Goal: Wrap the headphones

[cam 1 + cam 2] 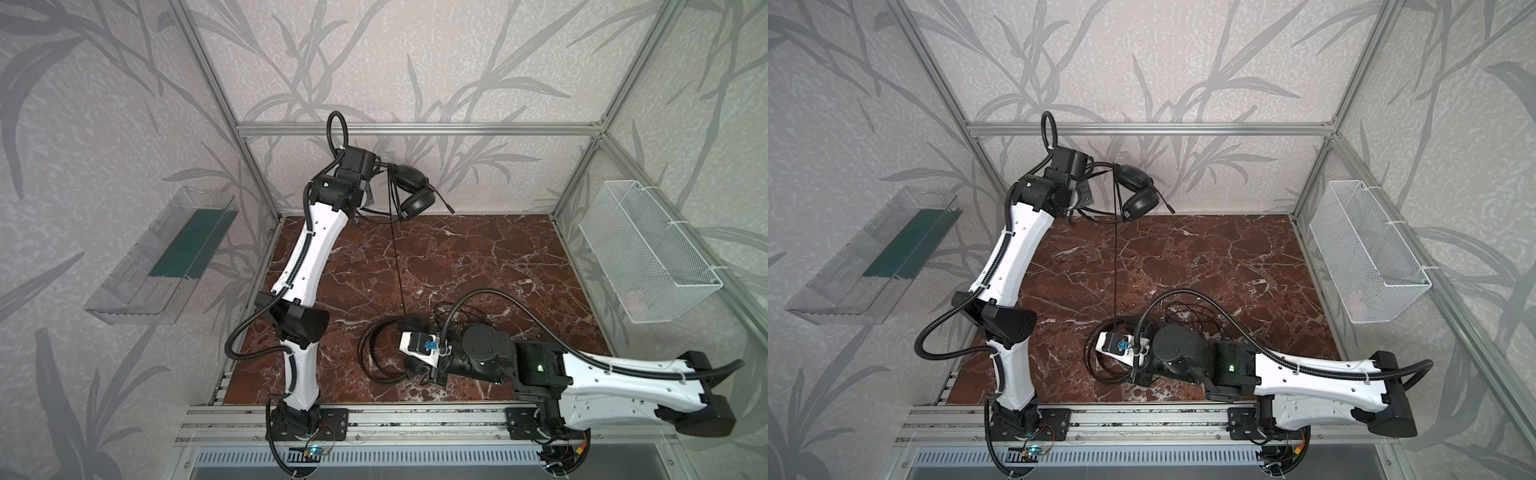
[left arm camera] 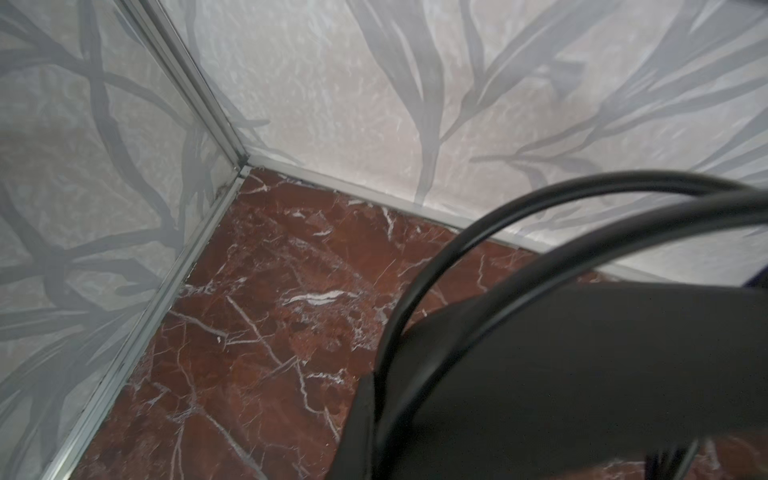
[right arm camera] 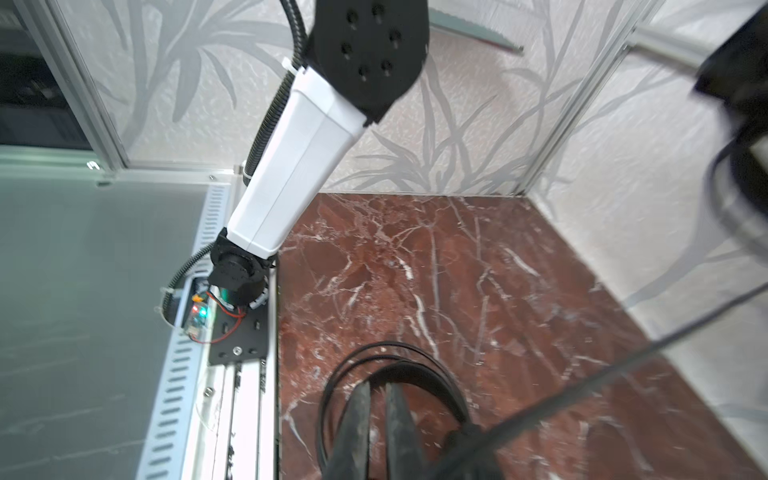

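Near the back wall, the left end effector point(image 1: 375, 165) is clamped on the raised headset point(image 1: 415, 189) by its headband, above the tabletop point(image 1: 498, 257). Its thin cable point(image 1: 397, 257) drops toward the front. Further right, the right end effector point(image 3: 378, 390), its fingers drawn together, sits over the other headset point(image 3: 432, 376), which lies on the tabletop.

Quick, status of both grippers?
Left gripper: closed on the headband of the lifted headset.
Right gripper: closed, low over the second headset; whether it pinches the taut cable cannot be told.
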